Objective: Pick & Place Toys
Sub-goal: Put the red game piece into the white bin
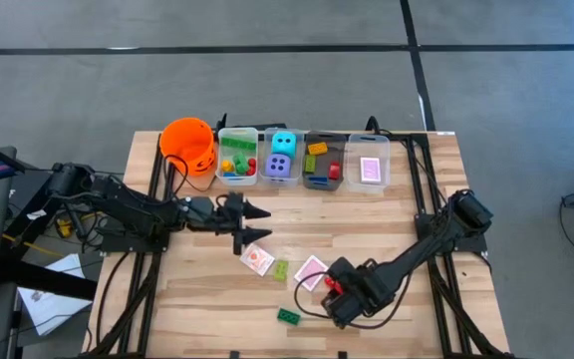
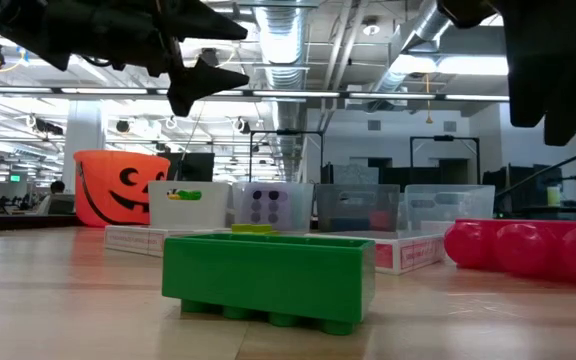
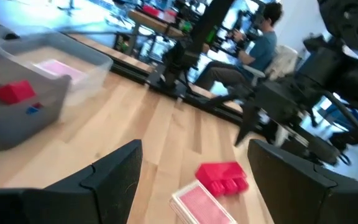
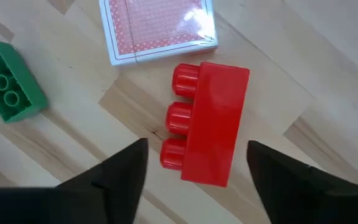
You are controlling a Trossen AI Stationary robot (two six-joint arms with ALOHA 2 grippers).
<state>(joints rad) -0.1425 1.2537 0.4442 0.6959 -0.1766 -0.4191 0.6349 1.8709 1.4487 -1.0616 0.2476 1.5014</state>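
Observation:
A red brick (image 4: 207, 124) lies on its side on the table, also seen in the high view (image 1: 332, 283). My right gripper (image 4: 194, 180) is open just above it, one finger on each side of the brick's near end, not touching. Beside the brick lies a pink-backed card (image 4: 157, 28). A second card (image 1: 257, 259), a light green brick (image 1: 281, 269) and a dark green brick (image 1: 289, 316) lie flat on the table. My left gripper (image 1: 255, 222) is open and empty, held high above the table left of centre.
Along the far edge stand an orange pumpkin bucket (image 1: 189, 145) and several bins: bricks (image 1: 238, 155), two dice (image 1: 281, 157), bricks (image 1: 323, 160), a card (image 1: 369, 162). A person (image 3: 260, 43) sits in the room beyond the table.

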